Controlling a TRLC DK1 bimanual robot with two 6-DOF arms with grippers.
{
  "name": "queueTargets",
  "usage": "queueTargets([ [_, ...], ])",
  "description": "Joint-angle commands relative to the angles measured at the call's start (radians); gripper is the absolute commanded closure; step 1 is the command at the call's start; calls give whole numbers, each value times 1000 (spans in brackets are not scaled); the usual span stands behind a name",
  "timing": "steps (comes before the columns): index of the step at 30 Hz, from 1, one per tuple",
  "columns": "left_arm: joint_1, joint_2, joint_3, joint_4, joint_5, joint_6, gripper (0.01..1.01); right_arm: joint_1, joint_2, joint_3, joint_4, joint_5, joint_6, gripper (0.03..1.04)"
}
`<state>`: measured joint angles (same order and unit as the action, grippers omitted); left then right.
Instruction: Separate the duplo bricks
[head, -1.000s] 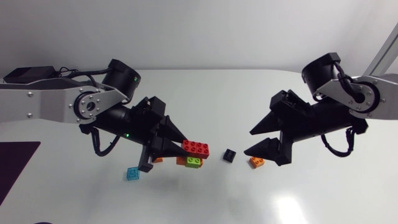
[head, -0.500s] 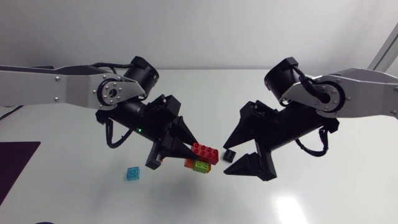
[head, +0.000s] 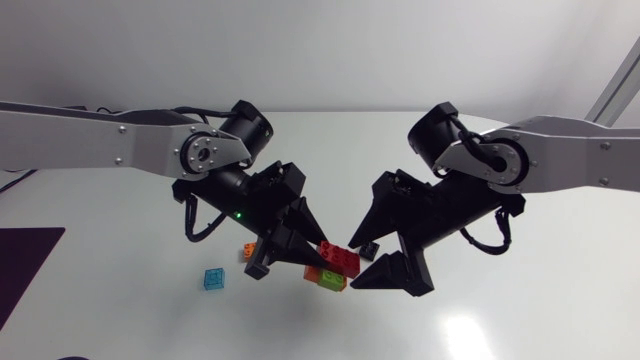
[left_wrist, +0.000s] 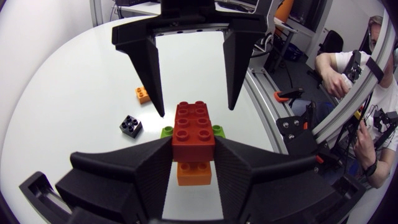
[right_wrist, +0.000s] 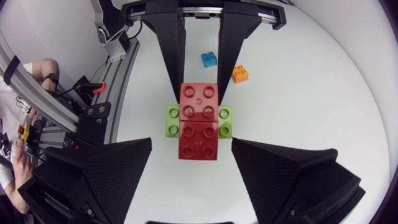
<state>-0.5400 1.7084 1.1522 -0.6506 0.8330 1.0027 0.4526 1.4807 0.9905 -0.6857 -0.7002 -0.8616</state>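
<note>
Stack (left_wrist: 193, 127) of red, green and orange bricks is not yet pulled apart; your left tool (left_wrist: 193, 144) clamps it above the counter (head: 520, 320). Your right tool (right_wrist: 191, 149) stands wide open around its free end. Blue brick (head: 213, 279) and black brick (left_wrist: 130, 126) already lie separate.

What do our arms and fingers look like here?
Left arm and right arm: silver-grey links, black round joints, black cables looping by the wrists. Fingers: matte black broad wedges. Small green light on the left wrist.

A red brick (right_wrist: 199, 124) is being held by the left pincer (right_wrist: 200, 82), between the right pincer's (right_wrist: 192, 143) spread fingers.
</note>
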Motion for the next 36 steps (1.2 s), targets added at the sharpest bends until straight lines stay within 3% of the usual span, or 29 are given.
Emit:
queueTargets([
  [1,-9,8,35,-14,17,30,756,8,21,13,5,-7,-25,167],
  [6,-12,0,38,-15,17,27,756,11,21,2,6,-18,-24,307],
  [25,-23,-58,27,-30,17,20,756,20,13,-53,44,-10,4,407],
  [31,-28,-69,21,-34,17,20,756,24,3,-64,60,-9,21,730],
  [36,-32,-70,11,-35,15,24,756,28,-14,-69,58,-4,24,764],
])
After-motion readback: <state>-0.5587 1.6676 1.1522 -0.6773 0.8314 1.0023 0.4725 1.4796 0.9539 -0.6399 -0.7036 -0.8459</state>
